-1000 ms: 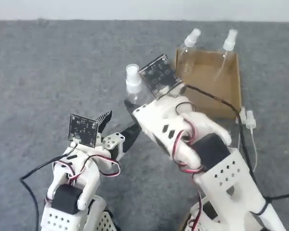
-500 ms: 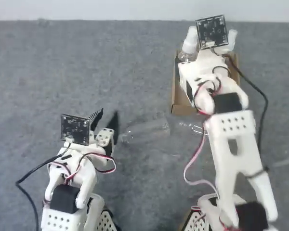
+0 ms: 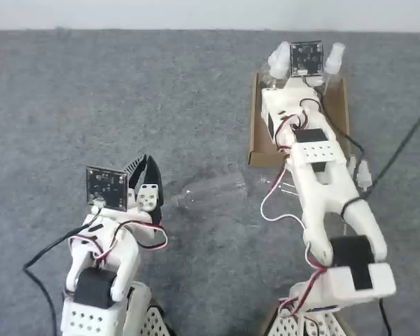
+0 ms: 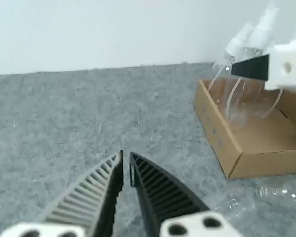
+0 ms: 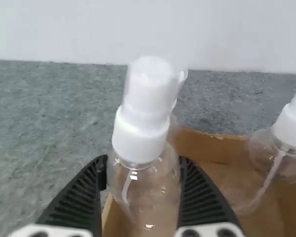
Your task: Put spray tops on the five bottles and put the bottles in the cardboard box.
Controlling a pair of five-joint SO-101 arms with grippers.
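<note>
One bottle point(image 5: 144, 143), base cut off, in right end effector point(image 5: 143, 170).

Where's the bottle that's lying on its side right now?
In the high view, the lying bottle rests on the grey carpet between the left gripper and the cardboard box, just in front of the box's near edge.
</note>
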